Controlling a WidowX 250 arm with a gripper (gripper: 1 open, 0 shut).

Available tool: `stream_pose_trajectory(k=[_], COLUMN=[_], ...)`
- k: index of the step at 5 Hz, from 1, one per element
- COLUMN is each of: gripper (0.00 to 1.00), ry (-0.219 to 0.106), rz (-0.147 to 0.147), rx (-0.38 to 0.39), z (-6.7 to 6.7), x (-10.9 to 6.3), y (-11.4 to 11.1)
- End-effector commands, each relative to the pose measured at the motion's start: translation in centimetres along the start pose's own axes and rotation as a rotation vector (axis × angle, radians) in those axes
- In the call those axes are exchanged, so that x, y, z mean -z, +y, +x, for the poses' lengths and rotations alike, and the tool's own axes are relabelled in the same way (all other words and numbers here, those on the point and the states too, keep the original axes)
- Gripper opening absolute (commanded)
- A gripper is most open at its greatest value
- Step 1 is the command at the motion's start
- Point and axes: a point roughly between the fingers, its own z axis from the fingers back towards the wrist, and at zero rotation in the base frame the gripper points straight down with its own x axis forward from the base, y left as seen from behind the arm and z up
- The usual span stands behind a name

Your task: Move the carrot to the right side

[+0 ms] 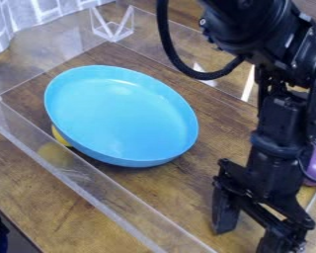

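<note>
A brown wood-grain tabletop (154,193) spans the view, with transparent plastic walls (102,198) standing along it. Pale light glares off the clear plastic.

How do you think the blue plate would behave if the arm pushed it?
The blue plate looks smooth and glossy, so it would probably slide easily. Its even, unbent rim suggests stiffness. It seems to sit on something yellow, so it might rock.
</note>
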Motion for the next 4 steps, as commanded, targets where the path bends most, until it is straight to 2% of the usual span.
stream_pose_trajectory(k=[1,4], gripper=[1.00,1.00], ry=[0.022,-0.017], rz=[-0.006,0.037], rx=[0.020,-0.008], z=[-0.1,2.1], x=[0.2,-1.0], y=[0.2,2.6])
